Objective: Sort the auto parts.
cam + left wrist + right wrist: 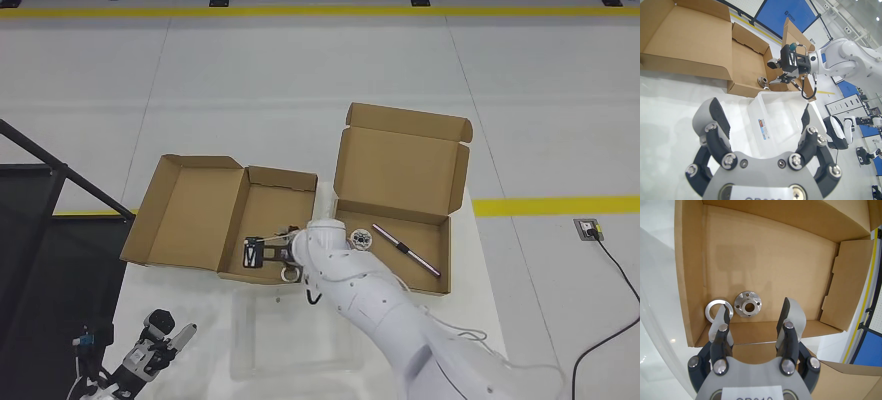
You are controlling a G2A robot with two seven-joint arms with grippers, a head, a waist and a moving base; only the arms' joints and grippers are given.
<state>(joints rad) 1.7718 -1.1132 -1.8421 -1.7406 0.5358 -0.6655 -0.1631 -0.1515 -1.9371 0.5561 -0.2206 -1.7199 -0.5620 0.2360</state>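
My right gripper [755, 311] hangs open above the near end of the left cardboard box [772, 262], with nothing between its fingers. Below it, on the box floor, lie a metal flange [748, 305] and a metal ring [719, 311] side by side. In the top view the right gripper [262, 252] is over the left box [265, 205]. The right box [400, 170] holds a round metal part [361, 238] and a thin rod [405, 249]. My left gripper [761, 115] is open and empty, low over the white table near the front left [172, 328].
A clear plastic bin [783, 113] stands on the table in front of the boxes [295, 340]. Both box lids stand open, the right one at the back and the left one to the left. A black frame [40, 180] borders the table on the left.
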